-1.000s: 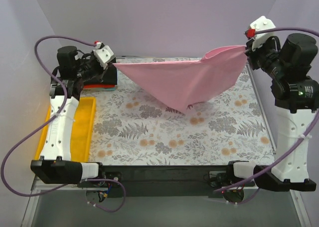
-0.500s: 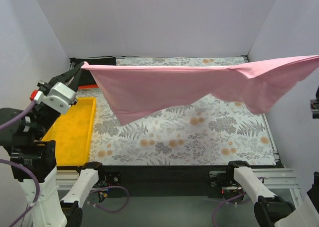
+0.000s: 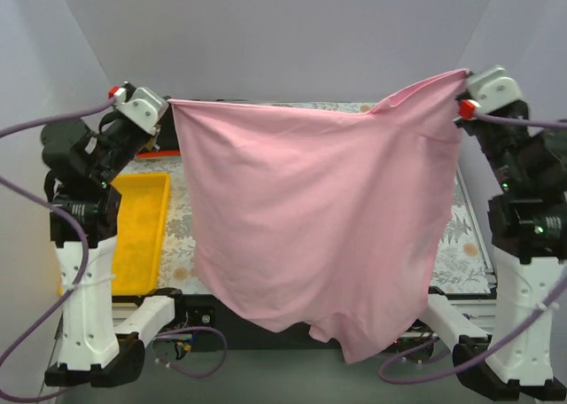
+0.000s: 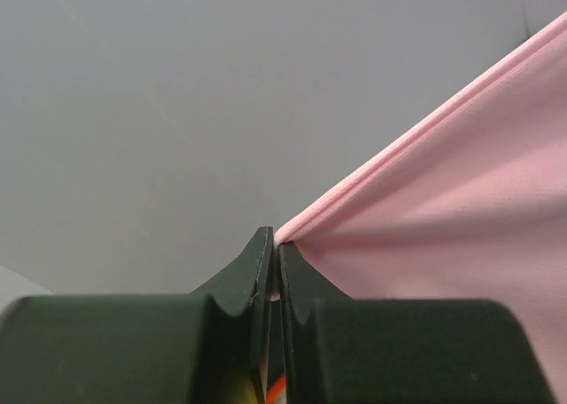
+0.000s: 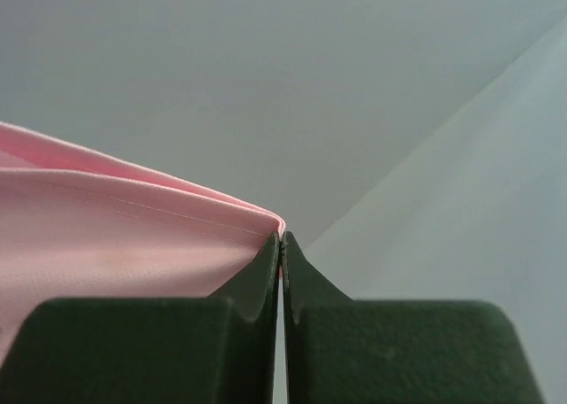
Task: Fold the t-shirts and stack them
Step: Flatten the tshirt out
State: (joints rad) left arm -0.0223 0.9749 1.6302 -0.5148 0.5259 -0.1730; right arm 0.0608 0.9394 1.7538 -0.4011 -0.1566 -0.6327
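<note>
A light pink t-shirt (image 3: 310,218) hangs spread like a curtain between my two raised arms, its lower edge dangling past the table's near edge. My left gripper (image 3: 168,104) is shut on its upper left corner, which shows pinched in the left wrist view as the pink t-shirt (image 4: 443,218) at my left gripper (image 4: 274,244). My right gripper (image 3: 462,78) is shut on the upper right corner; the pink t-shirt (image 5: 115,227) runs left from my right gripper (image 5: 282,237). A sliver of the orange-red t-shirt (image 3: 146,153) peeks out behind the left arm. A bit of the black t-shirt shows on top of it.
A yellow tray (image 3: 142,231) lies at the left of the table. The floral table cloth (image 3: 462,240) shows at the right and beside the tray. White walls close in the back and both sides.
Both arms have swung back in and lifted the pink t-shirt high. It went from a sagging band stretched over the table to a full sheet hanging toward the camera.
</note>
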